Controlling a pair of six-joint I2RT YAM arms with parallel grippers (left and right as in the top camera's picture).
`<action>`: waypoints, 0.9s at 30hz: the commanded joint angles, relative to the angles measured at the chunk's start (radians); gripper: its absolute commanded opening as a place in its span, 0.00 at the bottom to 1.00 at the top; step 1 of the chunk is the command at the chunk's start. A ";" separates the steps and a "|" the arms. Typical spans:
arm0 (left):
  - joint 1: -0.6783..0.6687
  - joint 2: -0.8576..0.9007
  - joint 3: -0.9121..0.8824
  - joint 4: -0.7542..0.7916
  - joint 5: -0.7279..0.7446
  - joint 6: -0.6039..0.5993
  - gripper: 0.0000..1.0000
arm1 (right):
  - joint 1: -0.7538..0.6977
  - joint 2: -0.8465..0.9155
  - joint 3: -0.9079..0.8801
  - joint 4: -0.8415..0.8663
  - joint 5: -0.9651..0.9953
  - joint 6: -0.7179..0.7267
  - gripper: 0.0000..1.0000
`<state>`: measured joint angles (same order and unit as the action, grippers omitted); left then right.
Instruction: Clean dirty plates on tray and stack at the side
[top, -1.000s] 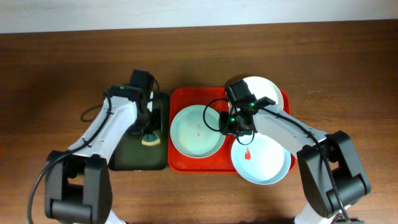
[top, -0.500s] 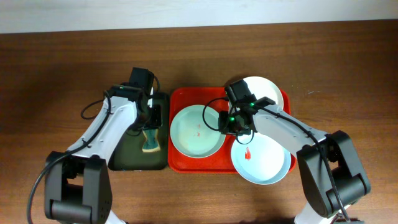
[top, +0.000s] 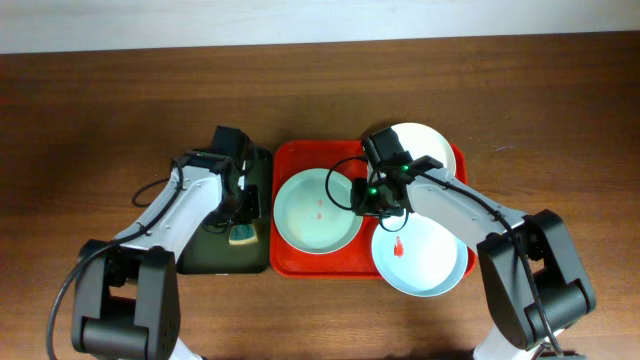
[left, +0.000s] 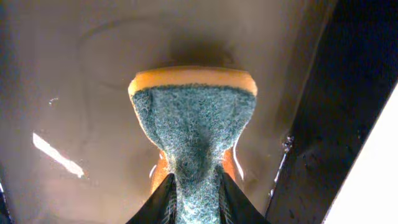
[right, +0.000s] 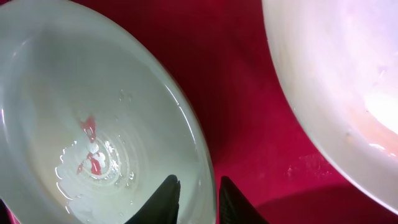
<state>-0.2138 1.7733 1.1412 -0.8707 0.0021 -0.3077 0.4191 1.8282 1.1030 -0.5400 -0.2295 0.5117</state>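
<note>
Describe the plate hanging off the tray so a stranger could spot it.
Start at the red tray mid-table. Its front right corner carries a mint-green plate overhanging the rim. Unlike the other mint plate and the white plate, its red smear is bold.

From overhead we get even, fairly bright light and a sharp picture. The arms throw only soft shadows on the counter (top: 100, 120), and the red tray (top: 290, 155) shows no glare. The left wrist view is dim and brownish. The sponge (left: 193, 118) is crisp at its middle and casts a dark smudge of shadow above itself on the green tray (left: 81, 74). A streak of glare lies at lower left, and the lower right corner is burnt out white. The right wrist view is strongly lit. Wet glints dot the mint plate (right: 74, 93), the white plate (right: 336, 81) looks washed out, and the right fingers (right: 166, 198) are blurred dark shapes.
</note>
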 joint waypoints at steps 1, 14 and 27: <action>0.000 -0.015 -0.021 0.006 -0.037 -0.037 0.21 | 0.006 0.011 -0.008 0.005 -0.006 -0.006 0.23; -0.001 -0.022 -0.133 0.158 -0.021 -0.035 0.00 | 0.006 0.011 -0.008 -0.010 -0.006 -0.006 0.39; -0.011 -0.117 0.145 -0.055 -0.016 0.127 0.00 | 0.006 0.011 -0.008 0.003 -0.047 0.029 0.04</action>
<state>-0.2176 1.6737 1.2434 -0.9241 -0.0154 -0.2226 0.4187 1.8282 1.1023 -0.5488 -0.2409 0.5213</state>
